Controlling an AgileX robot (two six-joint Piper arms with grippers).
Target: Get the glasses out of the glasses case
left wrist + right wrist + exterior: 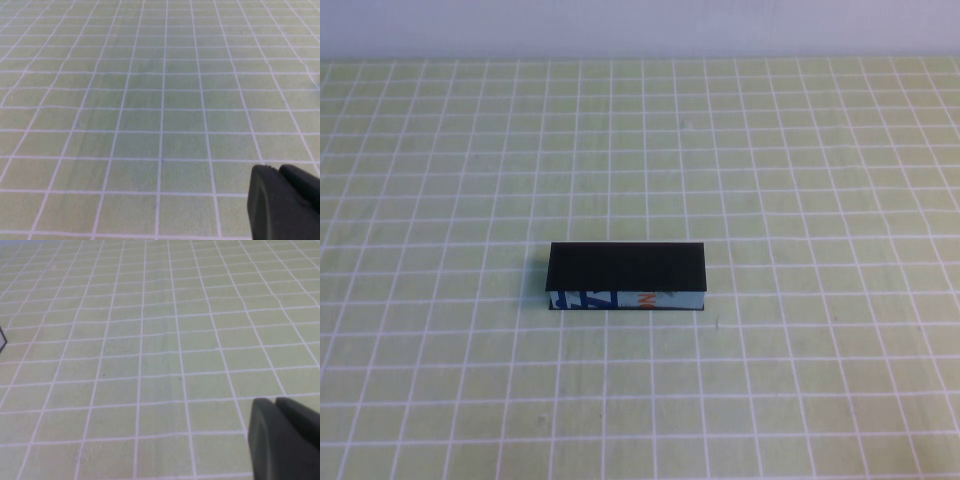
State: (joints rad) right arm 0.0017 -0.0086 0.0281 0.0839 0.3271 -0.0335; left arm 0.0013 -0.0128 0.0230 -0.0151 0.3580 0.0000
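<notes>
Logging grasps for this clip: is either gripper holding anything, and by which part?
Nothing is held. The glasses case lies shut, untouched; left gripper and right gripper hang over bare mat.
</notes>
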